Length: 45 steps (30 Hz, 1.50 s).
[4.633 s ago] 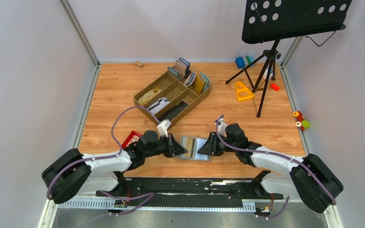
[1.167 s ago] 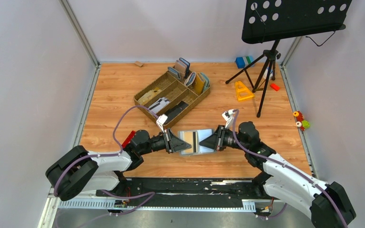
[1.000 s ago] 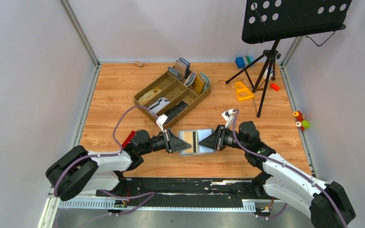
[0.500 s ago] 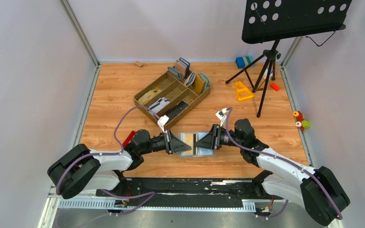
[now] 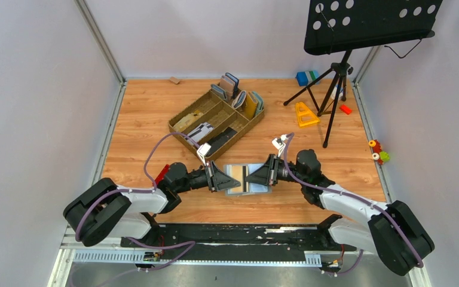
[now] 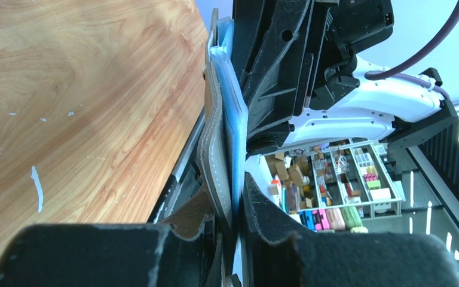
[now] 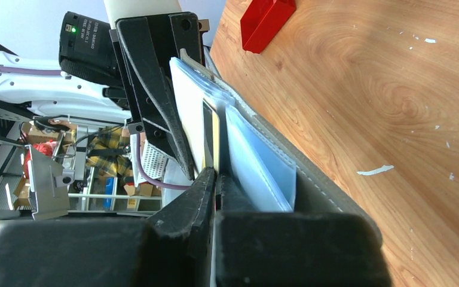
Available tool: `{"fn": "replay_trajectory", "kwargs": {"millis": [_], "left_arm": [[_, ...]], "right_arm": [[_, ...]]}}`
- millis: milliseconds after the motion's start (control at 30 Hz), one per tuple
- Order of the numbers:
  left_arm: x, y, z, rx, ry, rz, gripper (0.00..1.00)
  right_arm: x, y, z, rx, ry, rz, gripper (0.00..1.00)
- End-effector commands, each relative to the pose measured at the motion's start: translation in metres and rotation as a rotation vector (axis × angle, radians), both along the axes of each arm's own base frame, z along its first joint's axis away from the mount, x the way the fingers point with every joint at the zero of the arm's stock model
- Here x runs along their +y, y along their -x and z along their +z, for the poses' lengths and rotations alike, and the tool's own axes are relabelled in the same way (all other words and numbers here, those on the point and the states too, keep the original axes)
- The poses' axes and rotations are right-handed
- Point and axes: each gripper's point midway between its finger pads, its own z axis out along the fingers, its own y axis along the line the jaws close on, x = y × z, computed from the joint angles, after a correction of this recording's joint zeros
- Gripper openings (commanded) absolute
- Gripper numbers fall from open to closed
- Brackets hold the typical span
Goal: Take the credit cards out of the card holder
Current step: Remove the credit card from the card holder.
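Open card holder (image 5: 254, 189) gripped from both sides: left fingers (image 6: 272, 239) clamp its edge; right fingers (image 7: 182, 224) pinch a card (image 7: 213, 140).

Brown compartment tray (image 5: 206, 103), black music stand (image 5: 367, 24), yellow triangle (image 5: 304, 113), red block (image 5: 162, 174), wooden table (image 5: 143, 107)

Bright, even light from above gives only soft shadows on the wooden table (image 5: 149, 119), the top view is sharp, and the nearest foreground of both wrist views is blurred.
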Motion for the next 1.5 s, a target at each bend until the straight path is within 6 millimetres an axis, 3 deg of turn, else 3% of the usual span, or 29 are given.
{"fn": "replay_trajectory", "kwargs": {"millis": [0, 133, 233, 433, 600, 733, 867, 967, 1000, 1133, 1267, 1400, 1467], "left_arm": [[-0.005, 0.013, 0.05, -0.132, 0.146, -0.068, 0.04], [0.0, 0.009, 0.043, -0.136, 0.104, -0.026, 0.31], [0.002, 0.007, 0.042, -0.139, 0.09, -0.008, 0.33], [0.019, -0.006, 0.035, -0.104, 0.098, 0.076, 0.3], [0.019, -0.005, 0.032, -0.104, 0.082, 0.069, 0.28], [0.018, -0.006, 0.033, -0.106, 0.081, 0.067, 0.2], [0.017, -0.006, 0.034, -0.107, 0.08, 0.062, 0.04], [0.017, -0.005, 0.038, -0.11, 0.096, 0.055, 0.0], [0.017, -0.004, 0.041, -0.115, 0.108, 0.049, 0.0], [0.016, 0.003, 0.057, -0.142, 0.166, 0.009, 0.0], [0.014, 0.005, 0.062, -0.151, 0.176, -0.011, 0.0], [0.014, 0.002, 0.056, -0.149, 0.146, 0.002, 0.0], [0.015, -0.007, 0.051, -0.147, 0.096, 0.027, 0.0]], "right_arm": [[0.004, 0.005, 0.011, -0.045, -0.027, 0.021, 0.0], [-0.003, 0.003, 0.001, -0.048, 0.03, -0.014, 0.0], [-0.006, 0.004, -0.003, -0.051, 0.051, -0.016, 0.0], [-0.014, 0.004, -0.011, -0.045, 0.071, -0.037, 0.0], [-0.015, 0.005, -0.006, -0.064, 0.06, -0.028, 0.0], [-0.015, 0.006, -0.001, -0.079, 0.051, -0.021, 0.0], [-0.014, 0.006, 0.003, -0.088, 0.039, -0.014, 0.01], [-0.011, 0.008, 0.008, -0.088, 0.012, 0.001, 0.31], [-0.011, 0.008, 0.007, -0.085, 0.008, 0.001, 0.36], [-0.009, 0.005, 0.007, -0.075, -0.008, 0.0, 0.39], [-0.003, 0.006, 0.019, -0.075, -0.075, 0.03, 0.34], [0.0, 0.004, 0.026, -0.074, -0.09, 0.039, 0.05], [-0.001, 0.001, 0.023, -0.064, -0.068, 0.024, 0.0]]}}
